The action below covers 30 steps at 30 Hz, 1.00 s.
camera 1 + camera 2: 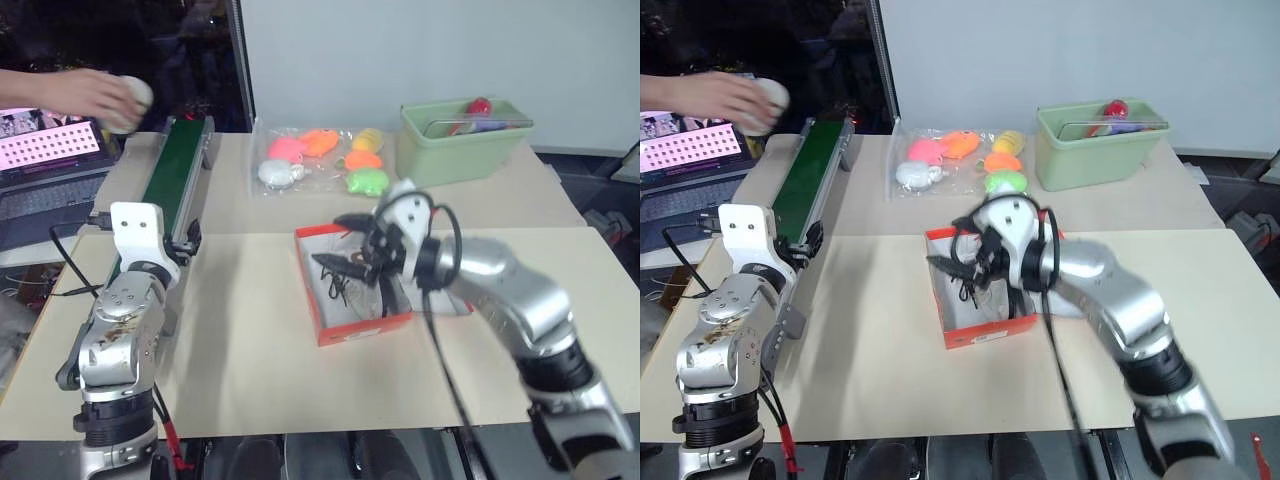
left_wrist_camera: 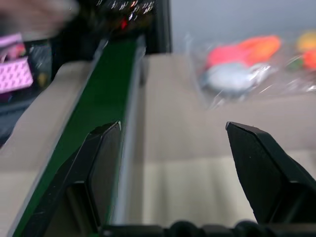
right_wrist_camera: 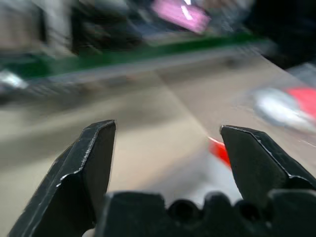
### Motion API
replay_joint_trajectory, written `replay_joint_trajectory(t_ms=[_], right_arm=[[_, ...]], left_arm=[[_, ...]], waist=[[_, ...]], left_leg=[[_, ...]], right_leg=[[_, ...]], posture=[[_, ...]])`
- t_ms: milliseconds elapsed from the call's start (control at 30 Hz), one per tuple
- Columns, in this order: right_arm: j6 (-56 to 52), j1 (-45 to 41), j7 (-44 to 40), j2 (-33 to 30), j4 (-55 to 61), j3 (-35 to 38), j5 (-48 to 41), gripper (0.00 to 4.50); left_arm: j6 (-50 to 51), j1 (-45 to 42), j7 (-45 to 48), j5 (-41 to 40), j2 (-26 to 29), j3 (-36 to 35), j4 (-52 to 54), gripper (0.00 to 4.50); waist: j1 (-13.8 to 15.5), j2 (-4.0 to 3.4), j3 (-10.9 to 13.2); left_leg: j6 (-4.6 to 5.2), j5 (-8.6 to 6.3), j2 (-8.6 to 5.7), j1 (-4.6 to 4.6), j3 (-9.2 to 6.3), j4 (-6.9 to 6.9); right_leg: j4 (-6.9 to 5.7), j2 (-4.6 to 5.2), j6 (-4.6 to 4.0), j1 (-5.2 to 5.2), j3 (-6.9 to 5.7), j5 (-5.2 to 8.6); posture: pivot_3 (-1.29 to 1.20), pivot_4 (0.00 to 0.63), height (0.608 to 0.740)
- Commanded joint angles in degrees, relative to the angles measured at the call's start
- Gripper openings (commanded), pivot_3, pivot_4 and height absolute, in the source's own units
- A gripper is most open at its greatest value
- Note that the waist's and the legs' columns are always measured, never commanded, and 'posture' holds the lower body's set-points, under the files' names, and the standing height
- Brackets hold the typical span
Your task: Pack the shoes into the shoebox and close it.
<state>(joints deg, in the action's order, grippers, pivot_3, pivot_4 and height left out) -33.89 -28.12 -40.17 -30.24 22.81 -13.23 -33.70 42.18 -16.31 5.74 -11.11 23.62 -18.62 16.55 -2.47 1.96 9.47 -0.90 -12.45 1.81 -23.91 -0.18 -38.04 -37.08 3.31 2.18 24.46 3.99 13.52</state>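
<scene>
One rectangular orange-red cardboard shoebox [image 1: 352,288] sits open near the middle of the beige desk [image 1: 250,340]. Its white interior carries dark laces and trim, which suggests at least one cream-white sneaker [image 1: 975,285] lies inside; the right arm covers much of the box, so whether both shoes are in cannot be confirmed. The lid cannot be made out behind that arm.

Right pincer [image 1: 362,250] hovers over the box, jaws spread and grasping nothing. Left pincer [image 2: 173,173] is well apart from the box, beside the long green conveyor strip [image 1: 175,170], jaws likewise released and empty.

Handling judgement: the shoebox is light, thin card, stiff along its edges but easily dented or slid across the desk. The lid is best taken at its free front edge and folded over while the other pincer steadies a side wall. A sneaker is light and pliable; heel collar or midfoot offers the firmest hold, and loose laces may snag under the lid.
</scene>
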Motion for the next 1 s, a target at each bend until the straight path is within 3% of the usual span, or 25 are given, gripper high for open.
replay_joint_trajectory(t_ms=[33,167,600,1000], right_arm=[[2.5,-1.2,-3.6,2.3,-1.2,1.4,-1.6,3.95],[0.7,-2.6,-5.6,5.1,-5.1,1.5,-2.6,4.50],[-1.2,-2.9,-10.4,8.5,-8.0,-1.1,-0.4,4.50],[-3.8,-3.4,-9.4,10.9,-7.9,-1.1,-0.8,4.50]], left_arm=[[-0.2,-0.1,1.6,1.0,3.2,-0.5,-1.5,3.66],[-0.4,1.1,2.8,0.2,4.4,-1.9,-3.0,4.45],[-1.1,4.8,4.3,1.7,7.3,-2.8,-4.5,4.45],[-0.7,4.2,4.2,1.9,7.9,-2.7,-5.9,4.45]], waist=[[-0.3,0.00,0.0],[-0.1,0.04,0.0],[0.0,0.04,0.0],[0.0,0.04,0.0]], left_leg=[[0.00,0.00,0.00,0.18,0.02,0.00],[-0.04,0.03,0.03,0.54,0.03,0.00],[-0.05,0.02,0.02,0.38,0.02,0.08],[-0.05,0.01,0.03,0.36,0.02,0.08]], right_leg=[[0.02,0.01,-0.01,-0.17,0.01,-0.01],[0.00,-0.04,-0.05,-0.42,0.02,-0.03],[0.02,0.01,-0.05,-0.26,0.02,-0.02],[0.01,0.01,-0.05,-0.23,0.01,-0.01]], posture=[[0.00,0.150,0.729],[0.00,0.150,0.729],[0.00,0.150,0.729],[0.00,0.150,0.729]])
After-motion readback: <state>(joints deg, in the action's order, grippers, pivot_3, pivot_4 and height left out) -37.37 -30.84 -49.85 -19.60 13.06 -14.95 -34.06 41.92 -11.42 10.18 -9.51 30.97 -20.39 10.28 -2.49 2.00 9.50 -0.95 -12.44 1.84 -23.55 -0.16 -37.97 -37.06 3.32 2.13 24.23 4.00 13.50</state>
